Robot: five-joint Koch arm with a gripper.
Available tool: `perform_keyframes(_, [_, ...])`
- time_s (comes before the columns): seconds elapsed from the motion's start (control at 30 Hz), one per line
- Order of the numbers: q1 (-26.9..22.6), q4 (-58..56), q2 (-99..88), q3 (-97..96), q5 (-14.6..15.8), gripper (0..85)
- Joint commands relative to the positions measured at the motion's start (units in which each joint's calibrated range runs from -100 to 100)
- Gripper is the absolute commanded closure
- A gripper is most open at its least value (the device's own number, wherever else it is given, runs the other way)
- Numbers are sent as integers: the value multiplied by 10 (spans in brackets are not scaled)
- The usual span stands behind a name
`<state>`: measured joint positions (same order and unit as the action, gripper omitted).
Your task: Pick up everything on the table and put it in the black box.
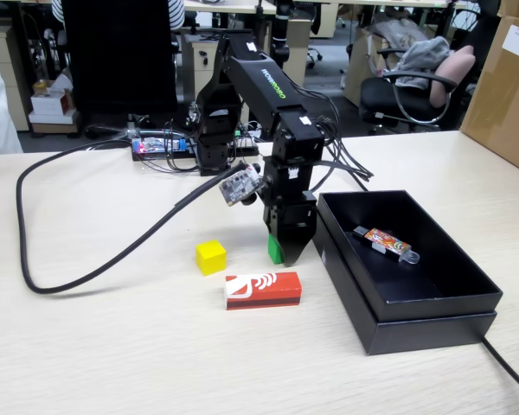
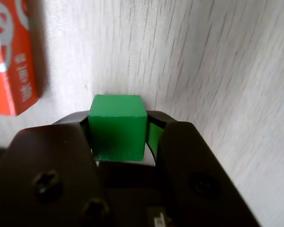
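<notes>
Wrist view: green cube is seen seated between the two jaws of the end effector, both jaws closed against its sides; grip judged firm, cube square to jaws. Whether cube is resting on the tabletop or just lifted can't be told. Fixed view: end effector is pointed down, low over tabletop, just beside the near-left wall of the black box; green cube visible at its tip. Yellow cube and red-orange block are left on tabletop, apart from each other, w/ block nearest camera. Multicoloured stick lies inside box.

Step in hand (judged): grasp of green cube, 1st of 3 items. Next move calls for lift clear of box wall, short traverse over box interior, then release. Wall clearance to be watched, as box is v. close.
</notes>
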<state>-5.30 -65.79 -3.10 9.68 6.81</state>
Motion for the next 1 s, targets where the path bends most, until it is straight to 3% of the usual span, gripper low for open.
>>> perform_keyframes(0.0, [-9, -39, -103, 78, -2, 821])
perform_keyframes(0.17, [-42, -48, -207, 147, -2, 821])
perform_keyframes(0.43, [-90, -48, -188, 152, 5, 821])
perform_keyframes(0.97, [-93, -48, -36, 170, 9, 817])
